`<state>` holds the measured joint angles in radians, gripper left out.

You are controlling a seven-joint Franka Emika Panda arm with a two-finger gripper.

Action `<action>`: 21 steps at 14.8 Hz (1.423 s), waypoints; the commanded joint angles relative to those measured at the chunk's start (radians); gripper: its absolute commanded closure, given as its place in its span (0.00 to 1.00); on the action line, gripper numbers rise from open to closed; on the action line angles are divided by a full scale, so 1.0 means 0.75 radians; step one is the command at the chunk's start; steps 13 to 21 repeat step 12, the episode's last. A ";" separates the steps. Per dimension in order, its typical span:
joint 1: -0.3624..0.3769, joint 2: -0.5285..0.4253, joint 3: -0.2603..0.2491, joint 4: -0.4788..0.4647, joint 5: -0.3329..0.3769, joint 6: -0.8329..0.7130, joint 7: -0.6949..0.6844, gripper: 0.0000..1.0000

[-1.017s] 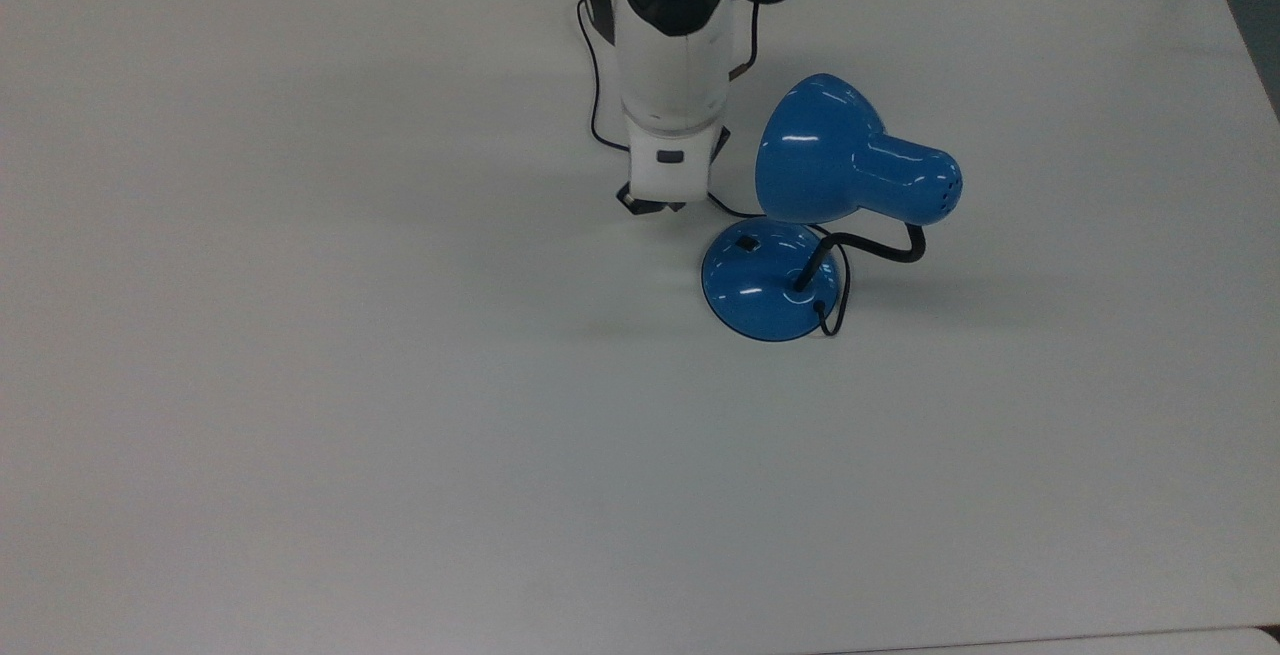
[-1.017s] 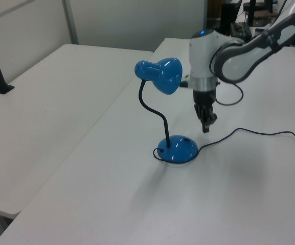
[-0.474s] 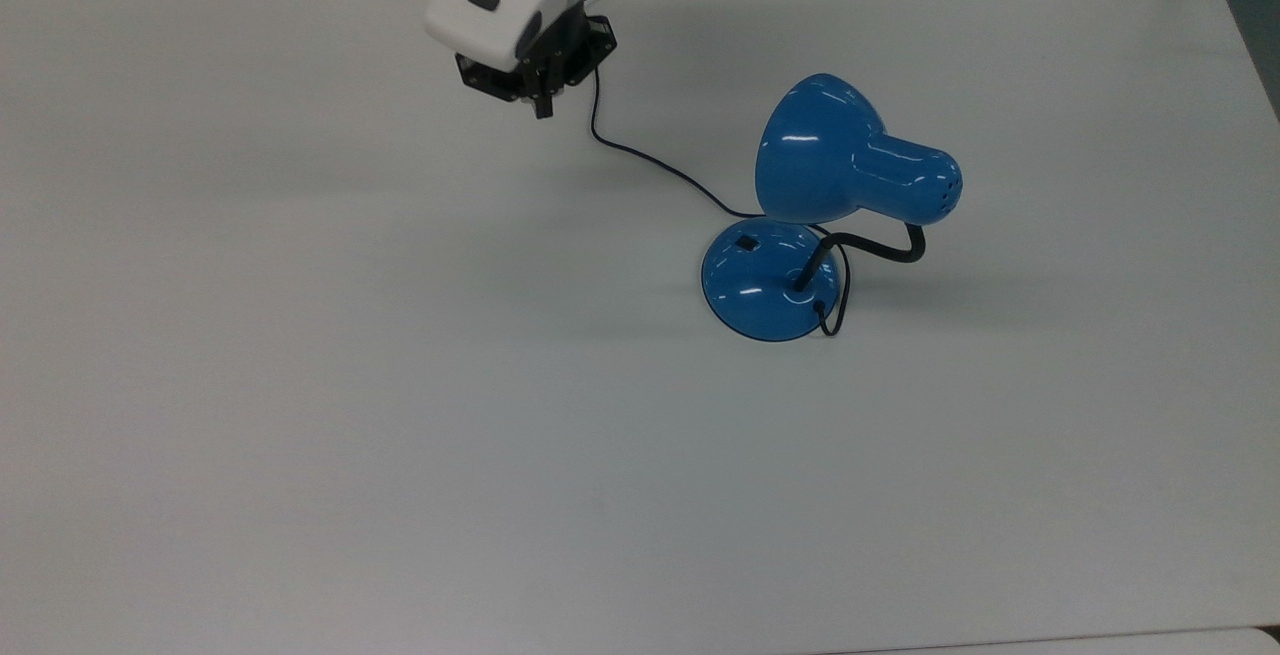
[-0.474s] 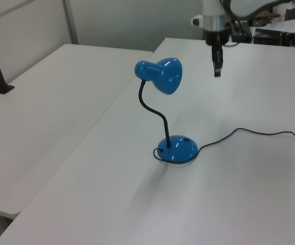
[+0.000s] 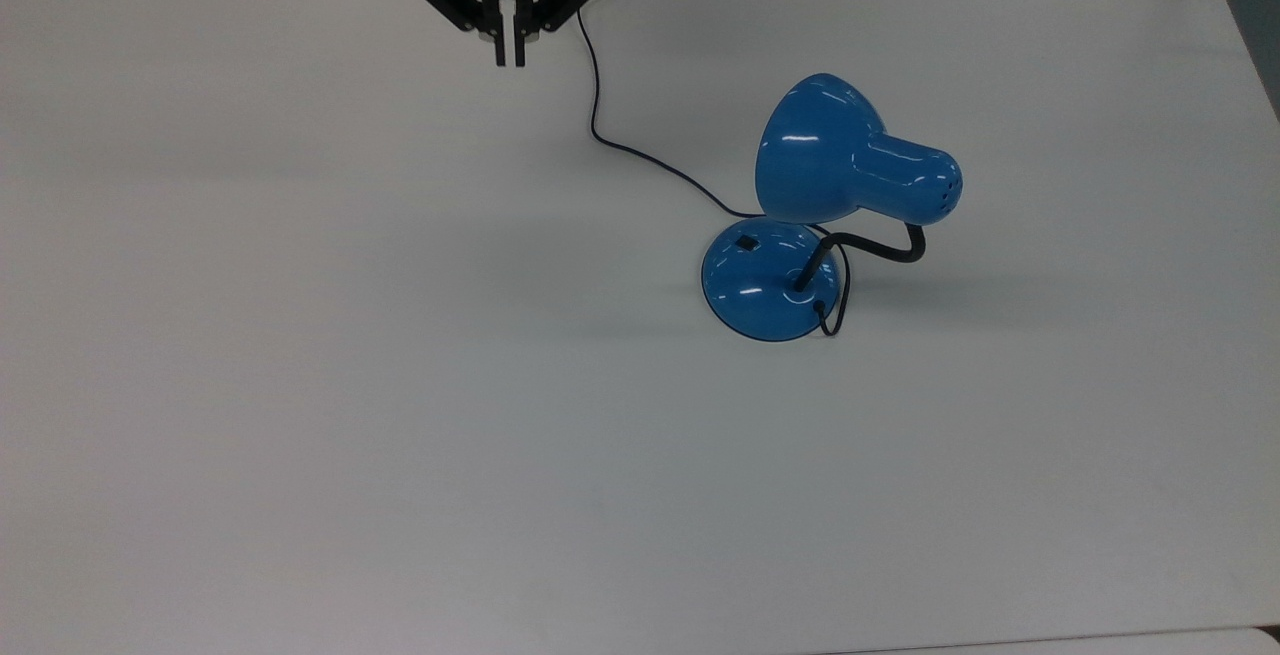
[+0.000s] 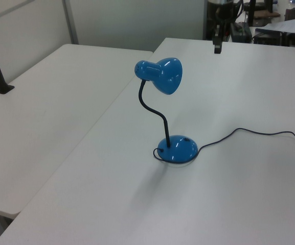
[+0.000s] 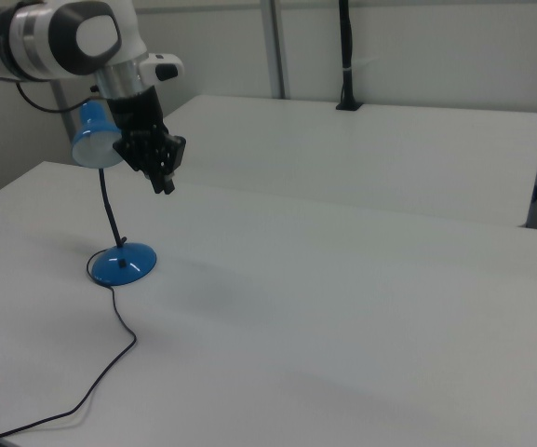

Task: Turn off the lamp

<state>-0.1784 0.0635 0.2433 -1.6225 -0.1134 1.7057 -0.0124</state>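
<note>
The blue lamp stands on the white table, its bell shade held above its round base by a bent black neck. A small black switch sits on the base's edge nearest the top view's upper left. The same shade and base appear in the left view, and again as shade and base in the right view. My gripper hangs high near the table's far edge, well away from the lamp, fingers slightly apart and holding nothing. It also shows as gripper and gripper.
The lamp's thin black cord runs from the base across the table toward the arm's side. A second white table stands beside this one. A black post rises at the far table's back.
My gripper has left the spot just beside the lamp base, rising and pulling back toward the top view's upper left. The lamp and its cord have not moved.
</note>
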 commanded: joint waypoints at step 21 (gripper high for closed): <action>0.316 -0.083 -0.357 0.010 0.098 -0.098 0.156 0.00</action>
